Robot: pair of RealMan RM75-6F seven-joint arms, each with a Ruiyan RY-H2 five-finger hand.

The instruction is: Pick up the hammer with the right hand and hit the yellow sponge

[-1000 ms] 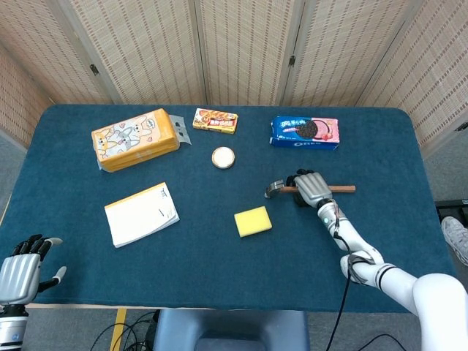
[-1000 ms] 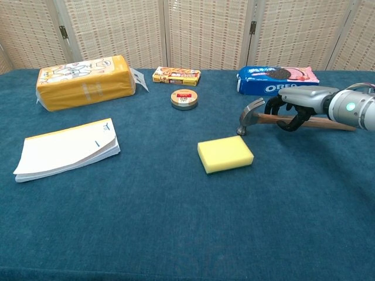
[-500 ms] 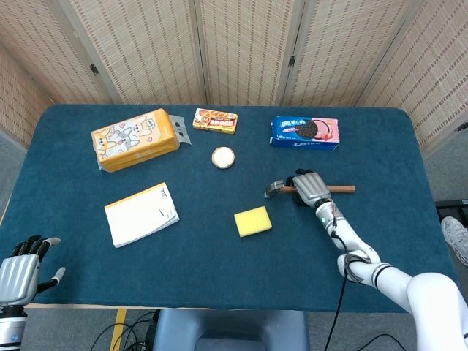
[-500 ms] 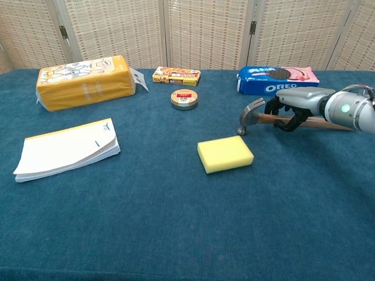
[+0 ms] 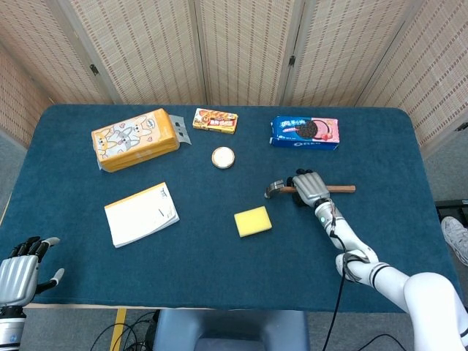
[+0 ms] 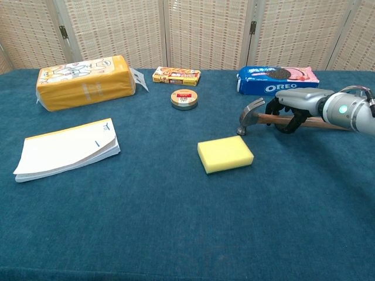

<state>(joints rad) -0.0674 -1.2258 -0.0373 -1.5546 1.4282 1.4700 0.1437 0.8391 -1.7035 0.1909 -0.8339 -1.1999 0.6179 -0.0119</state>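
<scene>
Head view, your table (image 5: 219, 278), blue cloth:

- Your right hand (image 5: 310, 187) is lying over the wooden handle of the hammer (image 5: 289, 189), fingers curling round it; the metal head is pointing left, the handle end is sticking out right.
- The yellow sponge (image 5: 253, 221) is sitting near the hammer head, lower left of it, apart.
- Your left hand (image 5: 20, 274) is hanging off the near left edge, fingers apart, holding nothing.
- White notepad (image 5: 141, 214) is lying left of the sponge.
- Yellow cartoon-printed pack (image 5: 135, 139), small snack box (image 5: 215, 121), round tin (image 5: 223, 157) and Oreo pack (image 5: 305, 132) are lying along the far side.
</scene>
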